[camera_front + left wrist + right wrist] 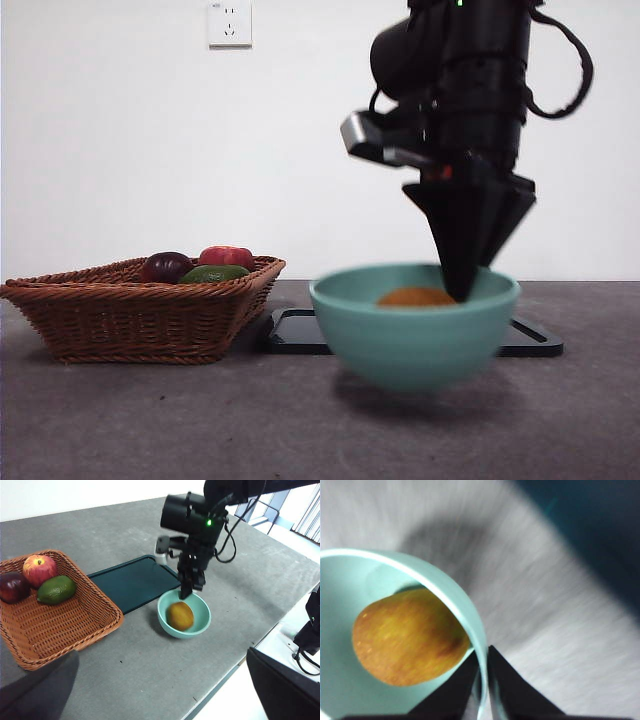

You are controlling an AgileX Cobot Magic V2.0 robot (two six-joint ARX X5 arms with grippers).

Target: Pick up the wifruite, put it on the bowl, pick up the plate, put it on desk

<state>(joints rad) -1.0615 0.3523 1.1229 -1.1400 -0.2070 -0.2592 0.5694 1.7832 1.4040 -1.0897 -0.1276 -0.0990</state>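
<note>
Right gripper (482, 680) clamping bowl (415, 335) rim, seemingly lifted; wifruite (410, 636) inside.

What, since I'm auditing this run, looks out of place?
The bowl looks odd: the right gripper pinches its rim, one jaw inside and one outside, and it appears to hang just above the desk with the wifruite inside. Nothing has spilled.

Glossy bowl (410, 335), woven wicker basket (140, 315)
</note>
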